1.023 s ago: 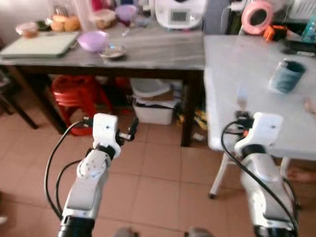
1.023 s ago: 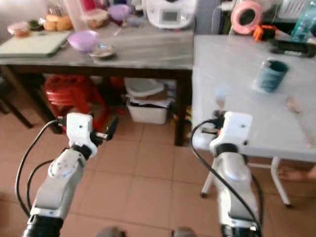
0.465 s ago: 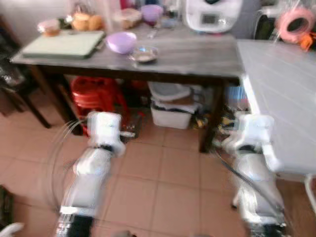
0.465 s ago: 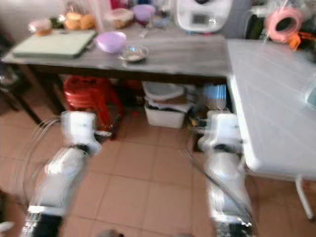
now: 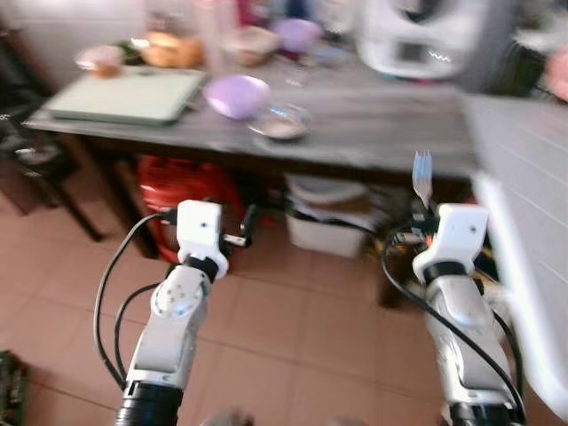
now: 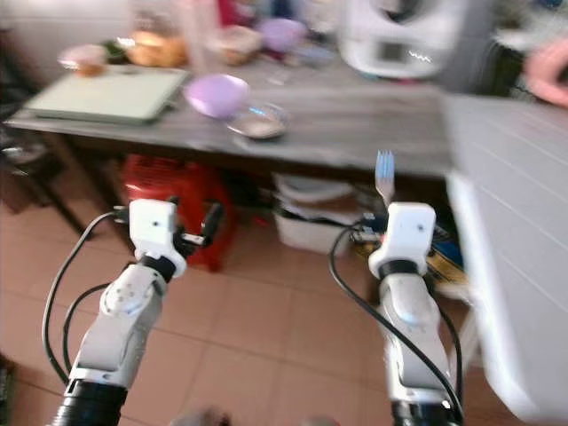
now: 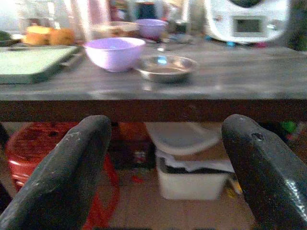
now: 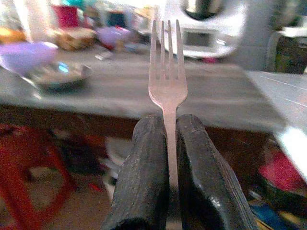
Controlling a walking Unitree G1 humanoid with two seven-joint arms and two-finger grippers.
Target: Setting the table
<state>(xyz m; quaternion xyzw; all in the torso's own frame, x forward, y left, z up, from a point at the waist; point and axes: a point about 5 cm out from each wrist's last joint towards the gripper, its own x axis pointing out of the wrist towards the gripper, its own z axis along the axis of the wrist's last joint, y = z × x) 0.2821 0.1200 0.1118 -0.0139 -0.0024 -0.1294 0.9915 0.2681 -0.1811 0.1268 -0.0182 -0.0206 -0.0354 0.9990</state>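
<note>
The right gripper (image 8: 168,143) is pinching a silver metal fork (image 8: 167,72) by its handle, tines upright, likely for carrying it safely. The left gripper (image 7: 163,158) is hovering wide open and empty, facing the dark grey worktop (image 5: 373,133).

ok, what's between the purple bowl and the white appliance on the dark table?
The small metal dish sits just beside the purple bowl; from there to the white appliance the tabletop looks bare, per the left wrist view.

Fork (image 8: 168,86) handle: hidden between the right gripper's (image 8: 168,143) clamped fingers.
White table (image 6: 524,266): blurred, cut off at the edge.
Counter's far items (image 5: 240,40): too blurred to name.
</note>
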